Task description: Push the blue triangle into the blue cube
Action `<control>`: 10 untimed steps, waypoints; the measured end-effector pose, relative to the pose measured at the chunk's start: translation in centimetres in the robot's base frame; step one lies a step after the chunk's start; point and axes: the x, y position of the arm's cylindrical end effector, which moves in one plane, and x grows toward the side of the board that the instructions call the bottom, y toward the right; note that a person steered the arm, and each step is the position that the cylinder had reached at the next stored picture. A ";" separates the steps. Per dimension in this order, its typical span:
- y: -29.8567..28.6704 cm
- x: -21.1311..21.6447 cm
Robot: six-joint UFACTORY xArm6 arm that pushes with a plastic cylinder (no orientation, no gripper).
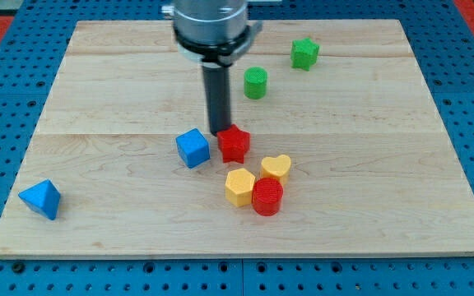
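The blue triangle point(41, 199) lies near the board's bottom left corner. The blue cube point(192, 148) sits near the board's middle, far to the right of the triangle. My tip point(220, 132) is down at the board between the blue cube and a red star-shaped block point(234, 144), just above and right of the cube and touching or nearly touching the red star's top left. The tip is far from the blue triangle.
A yellow hexagon point(239, 187), a yellow heart point(276, 168) and a red cylinder point(267, 196) cluster below the red star. A green cylinder point(256, 83) and a green star point(304, 53) lie at the upper right. The wooden board point(385, 230) ends at blue pegboard.
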 end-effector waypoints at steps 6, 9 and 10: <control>-4.5 7.3; -12.0 2.1; -9.3 -2.2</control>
